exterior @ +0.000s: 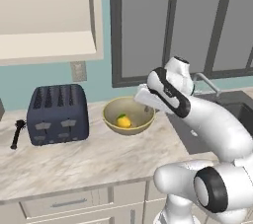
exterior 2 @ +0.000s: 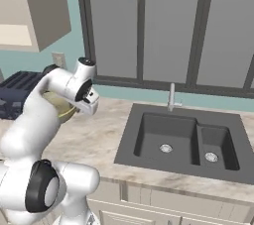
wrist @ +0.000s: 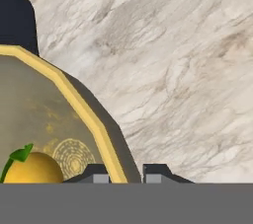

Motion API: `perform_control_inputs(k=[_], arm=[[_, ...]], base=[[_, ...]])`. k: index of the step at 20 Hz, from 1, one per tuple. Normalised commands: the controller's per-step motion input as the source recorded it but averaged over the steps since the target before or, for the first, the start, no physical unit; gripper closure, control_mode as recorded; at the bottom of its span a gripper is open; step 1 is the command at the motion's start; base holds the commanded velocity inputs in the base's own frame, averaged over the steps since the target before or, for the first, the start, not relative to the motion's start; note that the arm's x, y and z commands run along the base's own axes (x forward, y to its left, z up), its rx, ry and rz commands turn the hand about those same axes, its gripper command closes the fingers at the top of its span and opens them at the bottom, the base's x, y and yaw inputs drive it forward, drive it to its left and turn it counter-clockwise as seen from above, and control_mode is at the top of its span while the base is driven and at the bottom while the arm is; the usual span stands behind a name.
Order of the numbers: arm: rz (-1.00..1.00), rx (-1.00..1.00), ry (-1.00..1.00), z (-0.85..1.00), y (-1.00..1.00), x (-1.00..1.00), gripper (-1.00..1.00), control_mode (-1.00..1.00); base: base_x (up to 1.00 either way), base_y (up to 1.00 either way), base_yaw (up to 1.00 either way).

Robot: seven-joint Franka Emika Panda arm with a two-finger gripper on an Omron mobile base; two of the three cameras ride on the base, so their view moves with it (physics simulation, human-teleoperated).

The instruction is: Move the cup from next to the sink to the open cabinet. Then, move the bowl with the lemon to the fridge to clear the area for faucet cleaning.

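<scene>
On the marbled beige counter (exterior: 74, 159) under grey window panes (exterior 2: 168, 26), the gripper (wrist: 126, 172) is clamped on the bowl's (exterior: 114, 115) rim; the lemon (exterior: 123, 121) lies inside, the toaster (exterior: 57, 114) left, the sink (exterior 2: 183, 140) right.

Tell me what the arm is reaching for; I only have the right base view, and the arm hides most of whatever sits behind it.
Observer: A wide bowl on the counter, just right of a toaster.
Reviewer: Anything inside it?
Observer: A lemon lies at the bottom.
Reviewer: Does the robot have a grip on it?
Observer: It looks so. In the hand view the jaws sit one inside and one outside the bowl's rim, close against its wall.
</scene>
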Motion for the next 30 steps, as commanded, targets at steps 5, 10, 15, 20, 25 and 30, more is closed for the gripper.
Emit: perform_control_inputs(k=[5,10,15,20,25,30], arm=[[0.00,0.00,-0.15,1.00,-0.55,-1.00,1.00,-1.00],[-0.03,0.01,-0.16,0.79,-0.35,-0.96,1.00,-1.00],[-0.02,0.00,-0.01,0.04,0.00,-0.14,1.00,1.00],[0.00,0.00,0.00,0.00,0.00,0.00,1.00,1.00],[0.00,0.00,0.00,0.00,0.00,0.00,1.00,1.00],[0.00,0.00,0.00,0.00,0.00,0.00,1.00,1.00]], base=[[0.00,0.00,0.00],[0.00,0.00,0.00],[-0.18,0.00,0.00],[-1.00,0.00,0.00],[-1.00,0.18,0.00],[-1.00,0.48,0.00]])
